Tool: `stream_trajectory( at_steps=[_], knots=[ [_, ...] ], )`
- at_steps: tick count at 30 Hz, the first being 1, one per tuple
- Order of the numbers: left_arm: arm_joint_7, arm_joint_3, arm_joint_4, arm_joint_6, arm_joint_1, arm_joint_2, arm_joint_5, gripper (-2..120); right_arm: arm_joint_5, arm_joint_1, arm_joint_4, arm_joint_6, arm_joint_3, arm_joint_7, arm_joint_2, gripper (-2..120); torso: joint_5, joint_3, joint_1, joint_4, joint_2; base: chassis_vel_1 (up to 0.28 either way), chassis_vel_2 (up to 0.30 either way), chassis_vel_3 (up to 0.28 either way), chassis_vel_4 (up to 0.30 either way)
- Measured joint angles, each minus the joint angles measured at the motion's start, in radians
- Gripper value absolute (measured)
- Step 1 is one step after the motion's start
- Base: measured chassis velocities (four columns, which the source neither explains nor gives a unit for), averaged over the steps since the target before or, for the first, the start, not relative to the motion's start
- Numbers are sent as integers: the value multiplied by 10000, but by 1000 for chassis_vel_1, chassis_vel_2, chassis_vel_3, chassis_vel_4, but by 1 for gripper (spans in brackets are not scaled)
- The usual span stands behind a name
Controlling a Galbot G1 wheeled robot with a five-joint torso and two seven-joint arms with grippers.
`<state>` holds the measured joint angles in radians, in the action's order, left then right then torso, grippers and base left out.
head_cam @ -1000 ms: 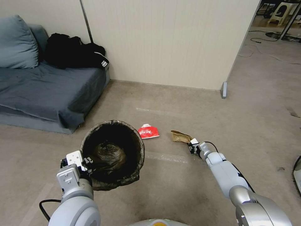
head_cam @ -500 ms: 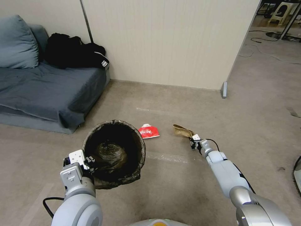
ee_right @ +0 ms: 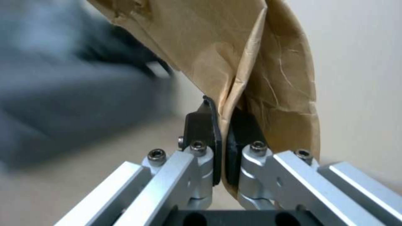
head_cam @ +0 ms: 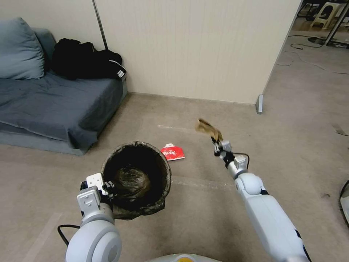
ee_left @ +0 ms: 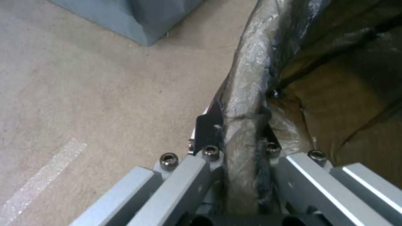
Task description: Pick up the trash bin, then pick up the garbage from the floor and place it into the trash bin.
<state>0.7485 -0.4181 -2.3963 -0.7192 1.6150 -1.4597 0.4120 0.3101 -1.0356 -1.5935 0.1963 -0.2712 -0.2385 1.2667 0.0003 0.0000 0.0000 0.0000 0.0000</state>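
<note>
The trash bin, a round bucket lined with a dark bag, hangs just above the floor at lower centre-left. My left gripper is shut on its near rim, one finger inside and one outside. A brown cardboard scrap of garbage is lifted off the floor, right of the bin, with my right gripper shut on its lower edge. A red snack wrapper lies flat on the floor just beyond the bin.
A grey sofa with a cushion and black clothes stands at the left. A beige partition wall runs behind, ending in a metal foot. Cables lie on the floor at far right.
My right gripper has risen from the floor and swung away from me with the cardboard scrap in it. The left arm and bin have shifted slightly right.
</note>
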Motion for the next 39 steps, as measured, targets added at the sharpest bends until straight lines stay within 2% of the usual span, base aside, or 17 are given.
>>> stream_trajectory(
  at_steps=[2,3,5,11,13,21,34,39],
  knots=[
    [-4,45,67,-8,-62,35,71,0,577,-572,-1717,-98,521,-117,-363,0,-8,-1,-1,0,1,0,0,0,0],
    [-4,45,67,-8,-62,35,71,0,577,-572,-1717,-98,521,-117,-363,0,-8,-1,-1,0,1,0,0,0,0],
    [6,55,104,-16,-98,83,112,0,792,-1070,-2771,-173,1103,-191,-732,0,-3,-1,-1,0,0,0,0,0,0],
    [5,71,164,-27,-170,122,134,0,726,-1571,-3664,-200,2087,-215,-1294,0,-3,-1,-1,-1,0,0,0,0,0],
    [6,95,193,-32,-187,103,129,0,542,-1705,-4002,-252,2809,-167,-1570,0,-4,0,0,0,0,0,0,0,0],
    [4,124,194,-38,-207,44,99,0,3,-1496,-3887,-367,4168,-102,-1474,0,-3,0,0,0,0,0,0,0,0],
    [-5,267,113,-38,-91,-84,-21,0,-530,-1277,-2734,-321,4691,-23,-470,0,-4,0,0,0,0,0,0,0,0],
    [-6,274,75,-37,-92,-82,-35,0,-758,-1273,-2625,-398,4796,360,-380,0,-2,0,0,1,0,0,0,0,0]
  ],
)
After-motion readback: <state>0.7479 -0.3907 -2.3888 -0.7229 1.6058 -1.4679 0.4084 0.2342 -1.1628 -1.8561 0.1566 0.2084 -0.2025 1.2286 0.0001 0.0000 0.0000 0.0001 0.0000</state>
